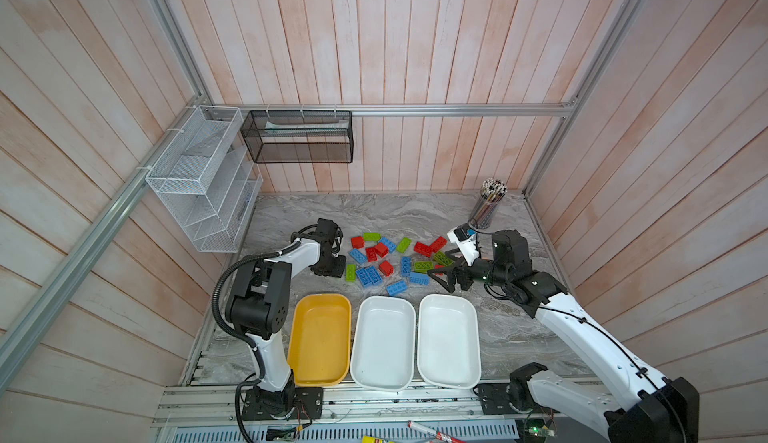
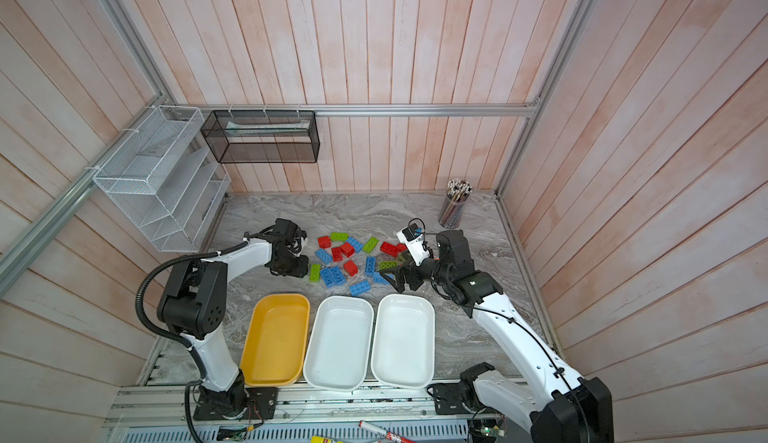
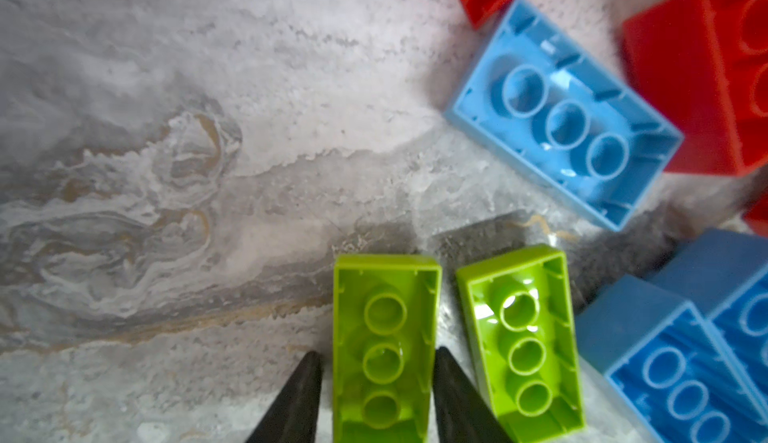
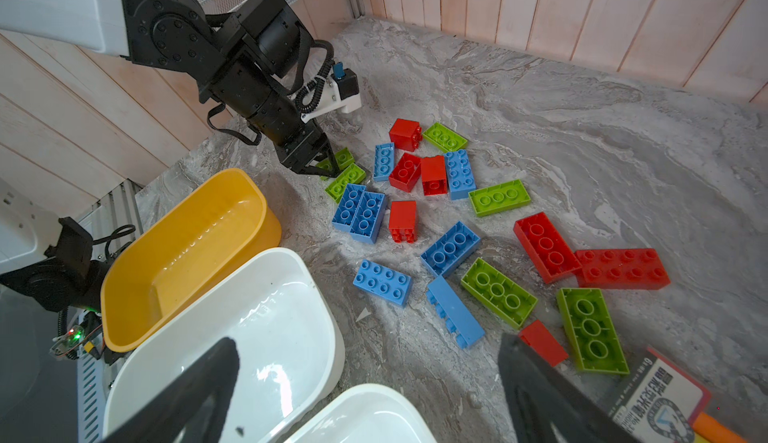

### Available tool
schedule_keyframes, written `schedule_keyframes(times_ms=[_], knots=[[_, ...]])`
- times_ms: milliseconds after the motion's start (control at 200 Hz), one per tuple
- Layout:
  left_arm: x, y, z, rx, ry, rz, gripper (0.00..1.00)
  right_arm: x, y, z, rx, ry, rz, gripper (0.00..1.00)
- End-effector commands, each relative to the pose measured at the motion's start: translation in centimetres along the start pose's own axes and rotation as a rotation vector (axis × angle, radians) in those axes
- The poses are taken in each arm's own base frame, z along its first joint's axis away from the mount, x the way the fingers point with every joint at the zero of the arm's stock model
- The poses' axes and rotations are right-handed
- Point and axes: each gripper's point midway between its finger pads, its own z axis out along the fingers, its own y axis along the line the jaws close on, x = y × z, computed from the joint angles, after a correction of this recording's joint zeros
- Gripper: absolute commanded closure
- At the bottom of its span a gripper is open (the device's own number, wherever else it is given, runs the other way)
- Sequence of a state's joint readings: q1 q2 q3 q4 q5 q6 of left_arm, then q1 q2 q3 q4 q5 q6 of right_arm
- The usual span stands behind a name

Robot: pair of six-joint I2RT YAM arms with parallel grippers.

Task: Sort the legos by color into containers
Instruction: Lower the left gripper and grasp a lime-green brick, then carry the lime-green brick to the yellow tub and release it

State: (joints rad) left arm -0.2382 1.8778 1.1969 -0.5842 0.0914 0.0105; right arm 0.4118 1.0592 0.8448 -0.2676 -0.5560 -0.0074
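A: Tally by colour?
B: Seven red studded plastic bricks (image 4: 544,245), seven blue studded plastic bricks (image 4: 451,247), six lime green studded plastic bricks (image 4: 498,197).
A: Anything else?
B: One yellow shallow plastic tray (image 4: 187,249), two white shallow plastic trays (image 4: 266,320).

White shells (image 1: 590,337), black joints (image 1: 257,308), ribbed hose (image 1: 215,299) (left arm), tapered black fingers (image 3: 291,403)

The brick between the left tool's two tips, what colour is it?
Lime green. The brick shows best in the left wrist view.
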Motion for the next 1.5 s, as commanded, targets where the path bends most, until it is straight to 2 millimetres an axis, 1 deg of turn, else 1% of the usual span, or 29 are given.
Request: schedule_keyframes(times_ms=[0, 45, 110, 160, 190, 230, 320, 430, 525, 595, 670, 790, 900, 990, 1070, 1185, 1240, 1350, 1495], knots=[[-0.5, 0.1, 0.5, -0.015, 0.001, -0.004, 0.54, 0.5, -0.1, 0.1, 0.013, 0.017, 0.008, 0.02], [-0.6, 0.0, 0.6, -0.009, 0.0, -0.006, 0.56, 0.5, -0.1, 0.1, 0.013, 0.016, 0.009, 0.02], [-0.6, 0.1, 0.7, -0.011, 0.001, -0.006, 0.62, 0.5, -0.2, 0.1, 0.014, 0.015, 0.012, 0.02], [-0.6, 0.2, 0.6, -0.017, 0.002, -0.01, 0.68, 0.3, -0.2, 0.0, 0.017, 0.009, 0.009, 0.02], [-0.7, 0.2, 0.4, -0.02, 0.001, -0.013, 0.7, 0.2, -0.2, -0.1, 0.02, 0.007, 0.007, 0.02], [-0.9, 0.3, 0.0, -0.026, -0.002, -0.016, 0.76, 0.1, -0.1, -0.2, 0.019, 0.003, 0.005, 0.02], [-1.2, 0.5, -1.3, -0.046, -0.014, -0.027, 0.76, -0.1, 0.0, -0.3, 0.018, -0.003, 0.001, 0.02], [-2.1, 0.8, -4.1, -0.074, -0.051, -0.049, 0.75, -0.3, 0.0, -0.3, 0.016, -0.014, -0.004, 0.02], [-3.0, 0.7, -7.7, -0.088, -0.099, -0.071, 0.73, -0.6, 0.1, -0.3, 0.01, -0.024, -0.01, 0.02], [-2.9, 0.5, -10.4, -0.085, -0.131, -0.132, 0.7, -0.7, 0.1, -0.2, 0.007, -0.025, -0.014, 0.02], [-1.6, 0.0, -12.6, -0.078, -0.133, -0.182, 0.7, -0.8, 0.1, -0.2, 0.004, -0.025, -0.023, 0.02], [2.0, -0.7, -15.4, -0.07, -0.14, -0.278, 0.7, -0.9, 0.2, -0.2, -0.001, -0.029, -0.033, 0.02], [6.0, -2.1, -16.5, -0.051, -0.12, -0.357, 0.69, -0.9, 0.2, -0.1, -0.009, -0.03, -0.042, 0.02], [9.3, -3.6, -16.7, -0.043, -0.092, -0.403, 0.69, -0.9, 0.2, 0.0, -0.016, -0.029, -0.046, 0.02], [11.8, -4.2, -16.4, -0.044, -0.069, -0.46, 0.69, -0.7, 0.1, 0.2, -0.021, -0.02, -0.048, 0.02], [15.7, -4.3, -14.8, -0.055, -0.013, -0.547, 0.69, -0.7, 0.1, 0.5, -0.034, -0.004, -0.055, 0.02], [17.0, -4.7, -13.7, -0.037, 0.015, -0.588, 0.73, -0.6, 0.1, 0.6, -0.037, 0.006, -0.059, 0.02], [18.1, -5.4, -11.2, -0.011, 0.032, -0.622, 0.74, -0.9, -0.1, 0.6, -0.034, 0.011, -0.069, 0.02], [17.6, -5.2, -9.3, -0.026, 0.019, -0.629, 0.71, -0.8, -0.1, 0.7, -0.041, 0.018, -0.066, 0.02]])
